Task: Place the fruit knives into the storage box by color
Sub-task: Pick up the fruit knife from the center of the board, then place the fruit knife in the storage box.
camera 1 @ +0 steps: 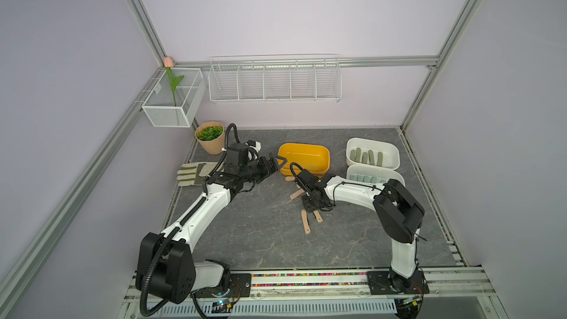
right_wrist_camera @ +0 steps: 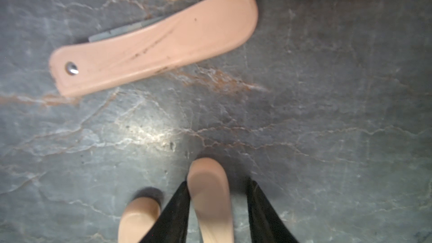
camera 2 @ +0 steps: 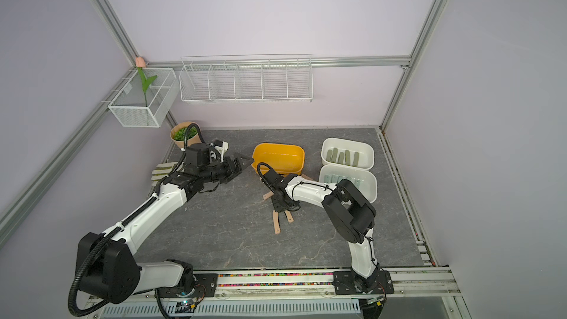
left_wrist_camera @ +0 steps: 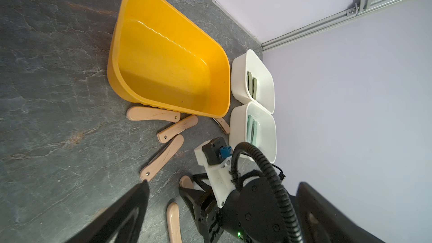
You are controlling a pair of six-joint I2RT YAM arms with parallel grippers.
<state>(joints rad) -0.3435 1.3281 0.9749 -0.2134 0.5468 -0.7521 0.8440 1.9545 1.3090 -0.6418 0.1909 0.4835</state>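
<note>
Nearby: yellow tub, work glove

The left arm reaches forward from its base and bends at the elbow, and its wrist is nearly level. The left claw points forward and to the right, with its jaws wide apart.

The right arm rises, folds at the elbow and stretches to the left. Its wrist turns down, so the right claw points straight down. Its fingers stand narrow, on both sides of a peach-pink fruit knife. One finger touches the knife, and the other shows a small gap.
</note>
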